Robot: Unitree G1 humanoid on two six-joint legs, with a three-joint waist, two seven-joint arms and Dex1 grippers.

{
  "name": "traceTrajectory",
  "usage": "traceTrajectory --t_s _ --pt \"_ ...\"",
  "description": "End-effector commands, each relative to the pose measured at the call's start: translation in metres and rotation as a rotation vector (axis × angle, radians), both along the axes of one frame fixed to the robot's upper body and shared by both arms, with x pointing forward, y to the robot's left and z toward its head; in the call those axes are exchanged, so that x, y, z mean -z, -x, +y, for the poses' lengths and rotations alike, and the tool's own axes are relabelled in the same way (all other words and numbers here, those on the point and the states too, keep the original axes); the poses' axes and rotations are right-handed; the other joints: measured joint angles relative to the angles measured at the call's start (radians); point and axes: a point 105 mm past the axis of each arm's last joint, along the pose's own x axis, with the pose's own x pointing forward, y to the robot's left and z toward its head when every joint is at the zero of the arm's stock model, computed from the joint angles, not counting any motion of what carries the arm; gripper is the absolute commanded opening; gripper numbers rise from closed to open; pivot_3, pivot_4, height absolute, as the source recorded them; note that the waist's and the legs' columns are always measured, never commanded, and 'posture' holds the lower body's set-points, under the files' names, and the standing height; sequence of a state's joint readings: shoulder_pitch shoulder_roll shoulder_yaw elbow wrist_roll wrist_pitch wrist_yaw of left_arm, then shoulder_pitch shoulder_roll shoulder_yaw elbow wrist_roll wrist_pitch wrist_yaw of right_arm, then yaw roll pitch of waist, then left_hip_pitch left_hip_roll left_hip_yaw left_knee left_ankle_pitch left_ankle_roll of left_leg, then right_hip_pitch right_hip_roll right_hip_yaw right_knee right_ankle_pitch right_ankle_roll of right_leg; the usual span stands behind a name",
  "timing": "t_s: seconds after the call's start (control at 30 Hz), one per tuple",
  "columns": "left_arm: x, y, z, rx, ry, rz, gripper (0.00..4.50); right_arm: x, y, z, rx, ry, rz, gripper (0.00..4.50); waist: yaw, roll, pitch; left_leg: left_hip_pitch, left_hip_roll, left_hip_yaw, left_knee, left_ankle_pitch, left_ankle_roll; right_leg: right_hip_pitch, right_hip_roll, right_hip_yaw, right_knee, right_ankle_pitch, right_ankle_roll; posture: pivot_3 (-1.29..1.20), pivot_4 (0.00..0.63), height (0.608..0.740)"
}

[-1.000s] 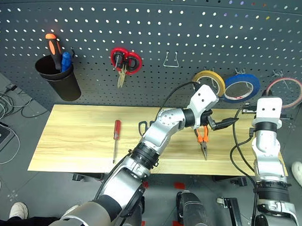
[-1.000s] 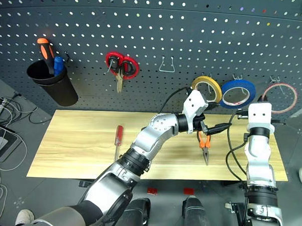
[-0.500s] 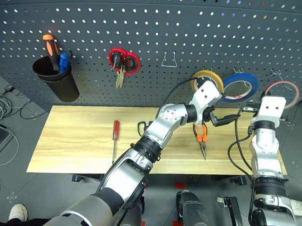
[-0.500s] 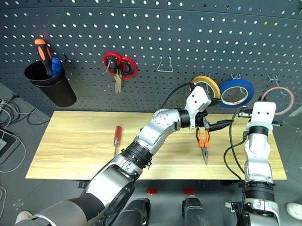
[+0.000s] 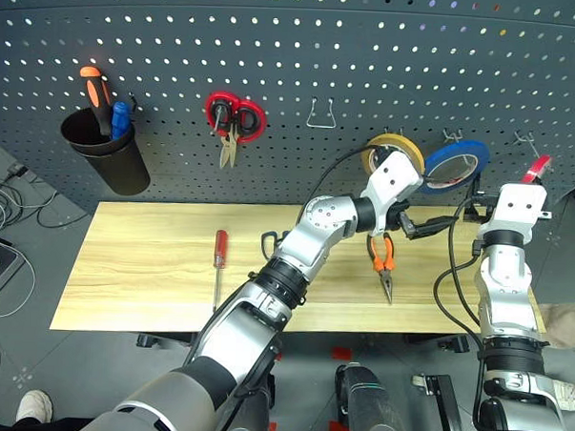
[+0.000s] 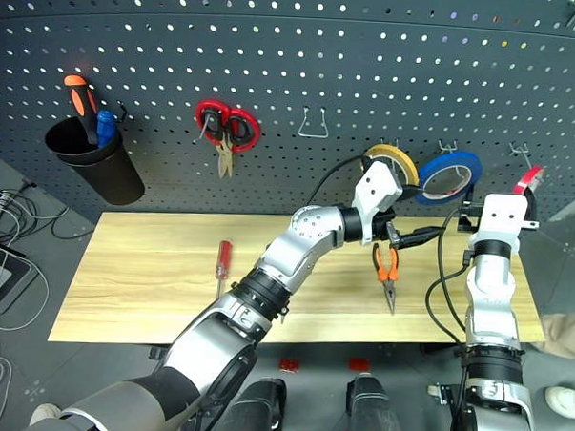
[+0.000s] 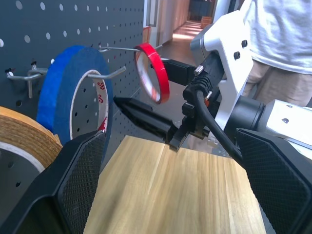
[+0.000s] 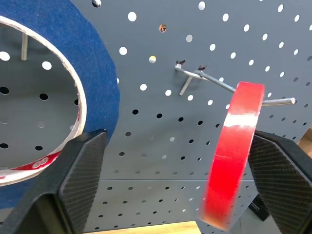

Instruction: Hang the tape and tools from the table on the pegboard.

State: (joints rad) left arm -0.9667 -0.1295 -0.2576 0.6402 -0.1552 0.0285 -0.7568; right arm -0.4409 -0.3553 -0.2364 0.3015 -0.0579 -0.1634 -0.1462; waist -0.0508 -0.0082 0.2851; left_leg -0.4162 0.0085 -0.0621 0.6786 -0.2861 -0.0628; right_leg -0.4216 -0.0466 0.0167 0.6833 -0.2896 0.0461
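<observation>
Right claw [image 8: 161, 195] spread, red tape [image 8: 233, 156] loose on its hook beside the blue roll [image 8: 63, 97]; swinging could slip it off. Left claw [image 7: 170, 195] spread.

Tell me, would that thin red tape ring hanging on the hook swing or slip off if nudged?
The red tape looks thin and probably light, so a nudge would likely set it swinging. It hangs edge-on over a long hook of thin wire, so it could slide along it.
</observation>
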Motion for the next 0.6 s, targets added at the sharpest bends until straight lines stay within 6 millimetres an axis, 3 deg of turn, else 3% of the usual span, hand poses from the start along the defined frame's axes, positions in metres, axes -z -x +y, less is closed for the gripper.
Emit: traceTrajectory --t_s 0.03,0.6 --pt "-0.02 0.014 -0.019 0.066 0.063 -0.034 4.5 -0.011 0.004 -0.007 0.018 -0.004 -0.043 4.47 0.0 0.0 0.0 0.0 0.0 0.0 0.0 0.0 0.0 0.0 0.0 0.0 0.0 0.0 0.0 -0.07 0.21 0.74" --pt "-0.025 0.018 -0.008 0.068 0.085 -0.03 4.5 -0.003 0.011 -0.009 0.042 -0.01 -0.024 4.47 0.0 0.0 0.0 0.0 0.0 0.001 0.001 0.0 0.0 0.0 0.0 0.0 0.006 0.0 0.0 -0.06 0.214 0.74"
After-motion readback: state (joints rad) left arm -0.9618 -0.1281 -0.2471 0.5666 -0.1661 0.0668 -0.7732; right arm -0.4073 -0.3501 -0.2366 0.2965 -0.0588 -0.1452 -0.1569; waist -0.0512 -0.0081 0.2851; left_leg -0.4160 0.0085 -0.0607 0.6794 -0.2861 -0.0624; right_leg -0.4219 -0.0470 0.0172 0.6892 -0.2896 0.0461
